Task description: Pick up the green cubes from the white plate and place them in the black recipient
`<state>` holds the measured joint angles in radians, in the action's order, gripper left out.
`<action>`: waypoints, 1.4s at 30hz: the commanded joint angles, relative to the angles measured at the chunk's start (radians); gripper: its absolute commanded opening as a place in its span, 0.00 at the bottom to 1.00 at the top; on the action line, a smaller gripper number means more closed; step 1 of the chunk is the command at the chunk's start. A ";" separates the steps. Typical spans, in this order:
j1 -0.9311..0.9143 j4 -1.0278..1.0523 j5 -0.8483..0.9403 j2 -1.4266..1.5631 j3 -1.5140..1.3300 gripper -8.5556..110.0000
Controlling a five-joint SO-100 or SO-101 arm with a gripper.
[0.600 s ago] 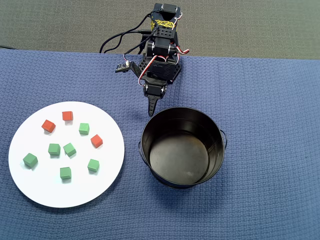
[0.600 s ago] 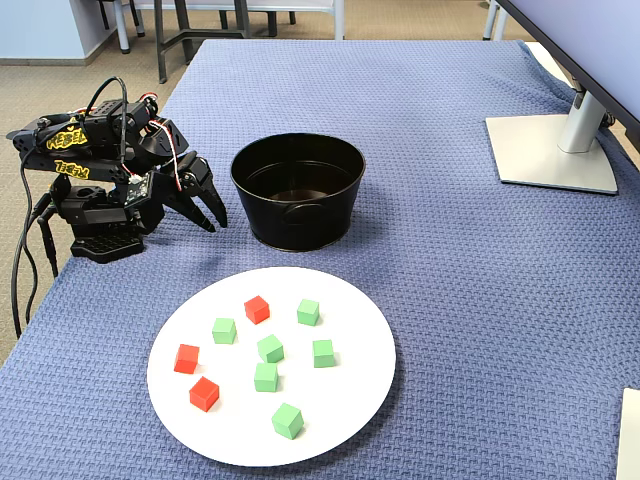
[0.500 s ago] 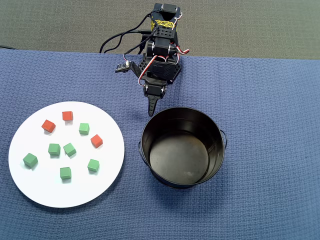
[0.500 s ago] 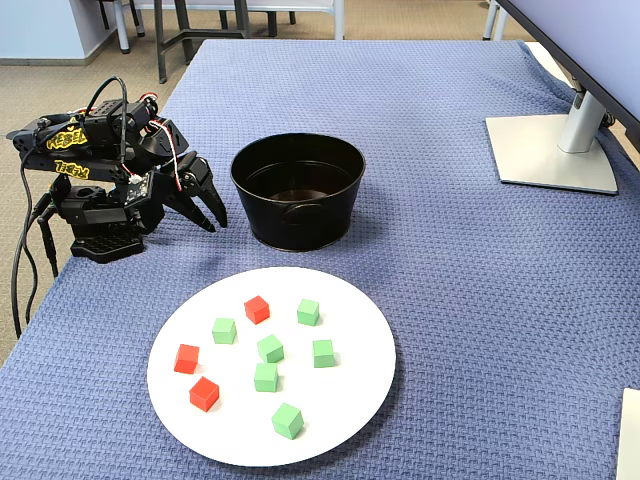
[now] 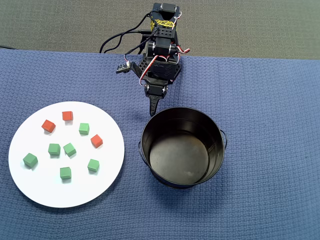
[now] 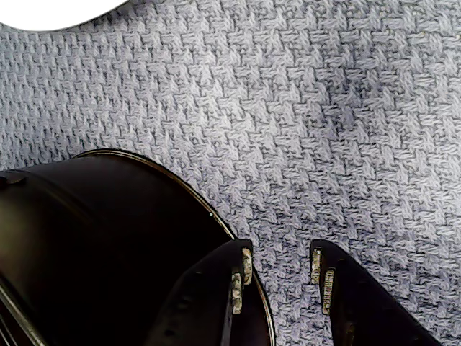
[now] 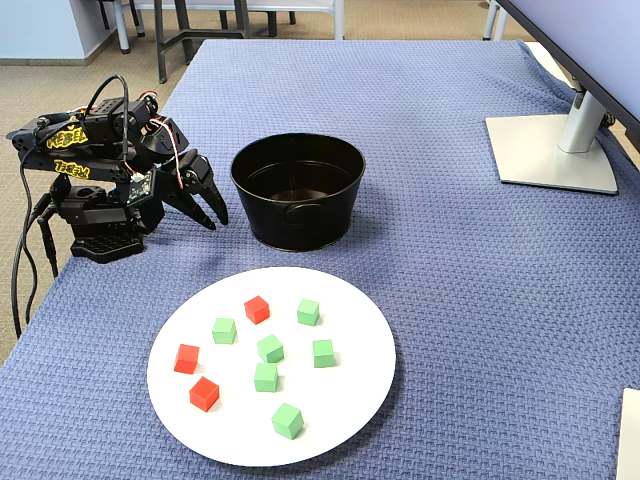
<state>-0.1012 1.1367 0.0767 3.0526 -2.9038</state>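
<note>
Several green cubes (image 5: 69, 149) lie scattered on the white plate (image 5: 75, 192) at the left of the overhead view; in the fixed view the green cubes (image 7: 270, 348) sit on the plate (image 7: 340, 400) near the front. The black recipient (image 5: 180, 157) stands empty right of the plate. My gripper (image 5: 152, 109) hangs just off the pot's upper-left rim in the overhead view. In the wrist view the gripper (image 6: 279, 268) is open with only cloth between its fingers (image 6: 241, 270), the pot (image 6: 108, 231) beside it at left and the plate's edge (image 6: 43, 11) at top left.
Three red cubes (image 5: 96, 141) share the plate with the green ones. Blue woven cloth (image 5: 260, 100) covers the table. A monitor stand (image 7: 552, 152) sits at the far right of the fixed view. The arm's base and cables (image 7: 95, 235) occupy the left table edge.
The gripper has stayed beside the pot. The cubes, plate and pot have not moved.
</note>
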 commanded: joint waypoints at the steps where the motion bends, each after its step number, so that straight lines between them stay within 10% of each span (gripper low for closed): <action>1: -0.003 -0.002 -0.028 -0.012 0.074 0.07; 29: -0.371 -0.098 0.253 -0.376 0.417 0.18; 42: -0.581 -0.336 0.735 -0.848 0.571 0.23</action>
<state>-0.6228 0.8636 0.6657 2.2872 -2.4298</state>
